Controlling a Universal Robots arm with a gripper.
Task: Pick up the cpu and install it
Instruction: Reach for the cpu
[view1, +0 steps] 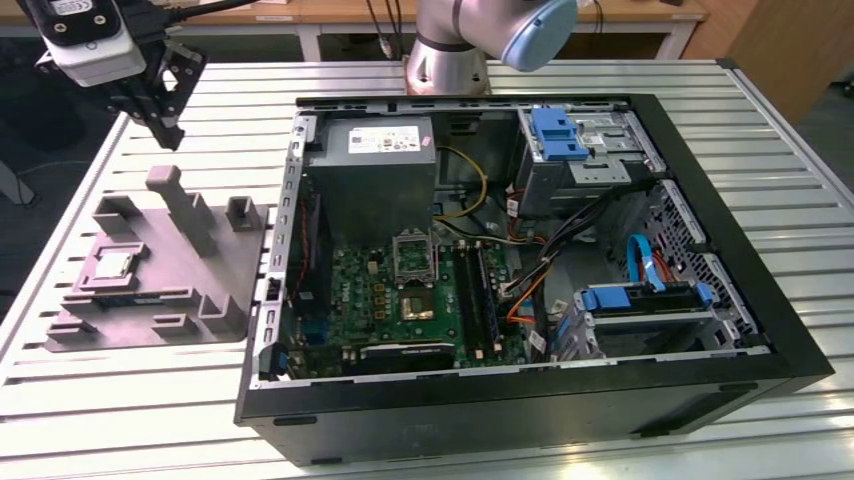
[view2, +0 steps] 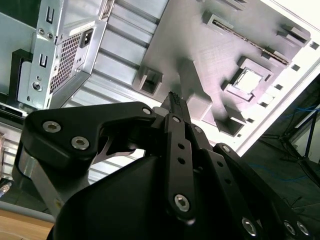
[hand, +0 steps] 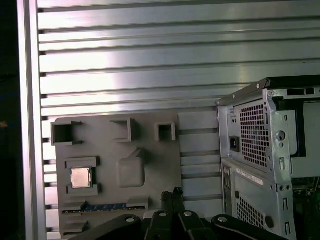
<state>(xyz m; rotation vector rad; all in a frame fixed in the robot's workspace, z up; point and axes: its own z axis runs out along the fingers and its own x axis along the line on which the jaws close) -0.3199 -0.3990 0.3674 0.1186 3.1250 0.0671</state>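
Well below my claw (view1: 170, 138) (pinched closed, holding nothing), slightly toward the exterior view's left, I see the cpu (view1: 114, 264) lying flat.

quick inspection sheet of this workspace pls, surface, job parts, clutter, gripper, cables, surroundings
surface: slatted metal table, bare between the items
job's things: cpu lies flat in a recess of the grey fixture; the socket on the motherboard sits in the open computer case
clutter: nothing seen
grippers: gripper hangs above the table by the fixture, shut, holding nothing, apart from the cpu
cables: blue, yellow, orange and black cables run inside the case, none across the fixture
surroundings: robot base behind the case; wooden furniture beyond the table
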